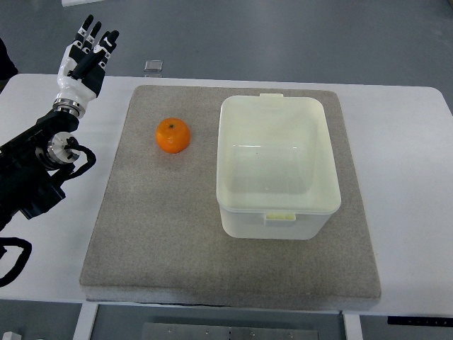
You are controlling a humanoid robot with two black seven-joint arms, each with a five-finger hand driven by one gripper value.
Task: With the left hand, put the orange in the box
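An orange point(173, 135) lies on the grey mat point(163, 234), left of an empty pale plastic box point(277, 164) that stands on the mat's right half. My left hand point(86, 57) is raised at the far left, beyond the mat's left edge and well apart from the orange. Its fingers point(95, 37) are stretched out and hold nothing. The right arm does not show.
The mat lies on a white table point(410, 177). A small clear square object point(153, 66) sits at the table's far edge, behind the mat. Black cables point(14, 258) of the left arm hang over the table's left side.
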